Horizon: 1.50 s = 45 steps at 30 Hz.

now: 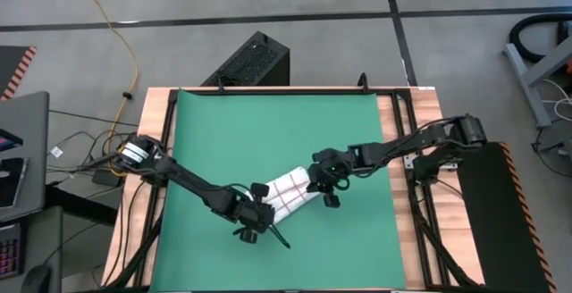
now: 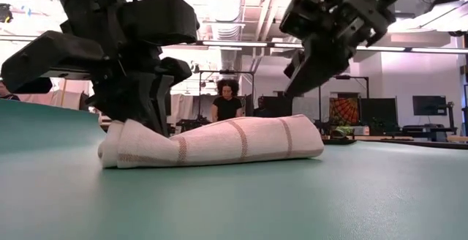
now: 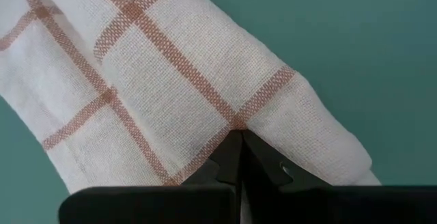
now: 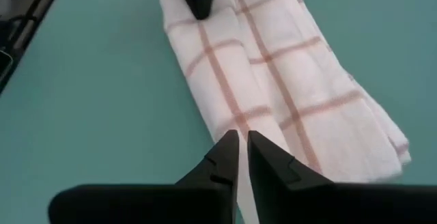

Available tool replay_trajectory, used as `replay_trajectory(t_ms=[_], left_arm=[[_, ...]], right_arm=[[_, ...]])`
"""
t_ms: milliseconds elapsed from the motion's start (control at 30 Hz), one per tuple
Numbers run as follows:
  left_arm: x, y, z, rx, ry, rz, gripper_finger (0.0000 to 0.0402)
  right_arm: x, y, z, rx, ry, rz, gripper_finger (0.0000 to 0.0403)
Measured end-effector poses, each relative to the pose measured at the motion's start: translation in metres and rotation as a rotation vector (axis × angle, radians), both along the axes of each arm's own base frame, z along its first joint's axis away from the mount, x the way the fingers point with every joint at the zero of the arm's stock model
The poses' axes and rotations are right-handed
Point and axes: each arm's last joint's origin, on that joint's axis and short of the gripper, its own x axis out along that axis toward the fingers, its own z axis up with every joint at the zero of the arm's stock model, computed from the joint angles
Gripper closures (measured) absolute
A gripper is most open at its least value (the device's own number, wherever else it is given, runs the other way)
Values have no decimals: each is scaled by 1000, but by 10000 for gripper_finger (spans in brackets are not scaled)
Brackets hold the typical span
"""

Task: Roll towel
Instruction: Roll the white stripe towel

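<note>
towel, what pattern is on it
White towel with a red windowpane grid, clearest in the left wrist view.

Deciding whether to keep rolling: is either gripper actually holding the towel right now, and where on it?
The left gripper, shut, presses on the towel at one end; a pinch cannot be told. The right gripper is nearly closed in the air above the other end, not holding it.

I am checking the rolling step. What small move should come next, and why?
Probably the right pincer should come down to its end of the towel before any turning. Its fingers are nearly together in the air above the towel with a thin gap left, while the left pincer is shut at the other end. The towel lies as a loose roll on the green mat.
</note>
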Motion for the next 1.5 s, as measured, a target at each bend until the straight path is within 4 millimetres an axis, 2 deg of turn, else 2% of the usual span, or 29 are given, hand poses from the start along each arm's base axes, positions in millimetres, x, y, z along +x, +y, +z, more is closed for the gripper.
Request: replay_trajectory(t_ms=[133,400,700,867,1067,1200,1500], left_arm=[[2,5,0,-18,13,-4,401],[4,11,0,-30,21,-7,402],[1,8,-1,-16,39,-3,402],[-6,3,-2,59,55,23,401],[-21,-4,-3,257,82,20,401],[-22,-6,-3,322,67,-29,401],[-29,9,-15,366,86,-14,401]], right_arm=[[3,-3,-7,9,-16,5,355],[16,-6,-45,0,48,31,356],[21,-22,-83,52,177,-58,356],[21,-24,-86,53,191,-62,356],[20,-24,-88,111,202,-136,356],[16,-14,-91,143,218,-195,356],[14,16,-92,102,204,-305,356]])
